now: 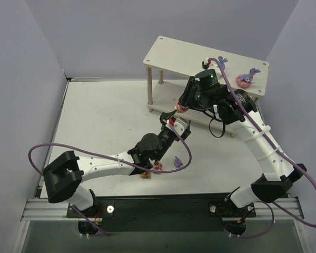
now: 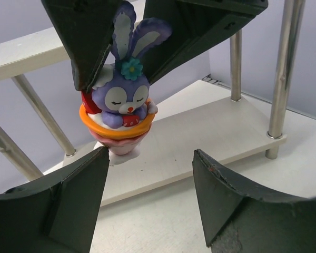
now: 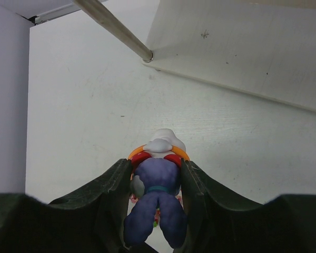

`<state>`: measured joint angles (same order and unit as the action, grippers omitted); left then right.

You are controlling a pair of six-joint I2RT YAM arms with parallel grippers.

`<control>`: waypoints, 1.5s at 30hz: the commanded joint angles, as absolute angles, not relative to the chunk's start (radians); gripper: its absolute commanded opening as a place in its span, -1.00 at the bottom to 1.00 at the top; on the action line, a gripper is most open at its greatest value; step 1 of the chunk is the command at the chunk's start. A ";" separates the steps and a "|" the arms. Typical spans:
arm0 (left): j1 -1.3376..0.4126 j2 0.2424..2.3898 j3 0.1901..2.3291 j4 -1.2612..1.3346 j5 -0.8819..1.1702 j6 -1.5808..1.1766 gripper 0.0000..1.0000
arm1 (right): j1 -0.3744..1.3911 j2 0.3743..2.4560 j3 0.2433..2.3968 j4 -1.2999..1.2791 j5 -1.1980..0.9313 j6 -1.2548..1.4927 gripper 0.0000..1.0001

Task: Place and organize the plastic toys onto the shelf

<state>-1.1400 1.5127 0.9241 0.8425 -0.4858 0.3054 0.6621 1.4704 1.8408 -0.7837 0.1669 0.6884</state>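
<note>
My right gripper (image 1: 181,108) is shut on a purple bunny in an orange cup (image 3: 155,184) and holds it upright in the air, well higher than the wooden shelf's lower board (image 2: 216,132). Its base does not touch the board. My left gripper (image 1: 174,126) is open and empty, just in front of the bunny (image 2: 121,103), with its fingertips (image 2: 97,158) either side below it. On the shelf top (image 1: 184,52) stand a purple bunny (image 1: 221,61) and a bunny on a pink base (image 1: 246,78). Three more toys lie on the table: purple (image 1: 176,162), red-pink (image 1: 158,166) and orange (image 1: 144,174).
The shelf's thin legs (image 2: 282,68) stand close to the left of the held bunny. A small white and red cable plug sits on the right wrist. Grey walls close in the table on the left and right.
</note>
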 commanded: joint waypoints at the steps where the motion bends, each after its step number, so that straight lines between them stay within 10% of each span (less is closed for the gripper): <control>1: -1.141 1.542 1.008 0.968 -0.540 0.357 0.45 | 0.678 1.453 1.821 -0.792 0.126 0.701 -1.00; 11: -1.140 1.586 1.046 1.029 -0.591 0.393 0.28 | 0.686 1.440 1.798 -0.793 0.097 0.706 -1.00; 19: -1.132 1.611 1.049 1.088 -0.601 0.423 0.56 | 0.695 1.436 1.786 -0.793 0.071 0.719 -1.00; 26: -1.132 1.611 1.026 1.094 -0.580 0.396 0.15 | 0.695 1.424 1.789 -0.792 0.093 0.724 -1.00; 34: -1.134 1.606 0.974 1.100 -0.581 0.382 0.76 | 0.683 1.433 1.839 -0.793 0.103 0.713 -1.00; 45: -1.134 1.605 0.948 1.094 -0.575 0.362 0.56 | 0.670 1.425 1.847 -0.796 0.104 0.713 -1.00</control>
<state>-1.1351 1.6157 0.9512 1.0428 -0.5854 0.3782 0.6792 1.4597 1.8103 -0.7963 0.1074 0.7071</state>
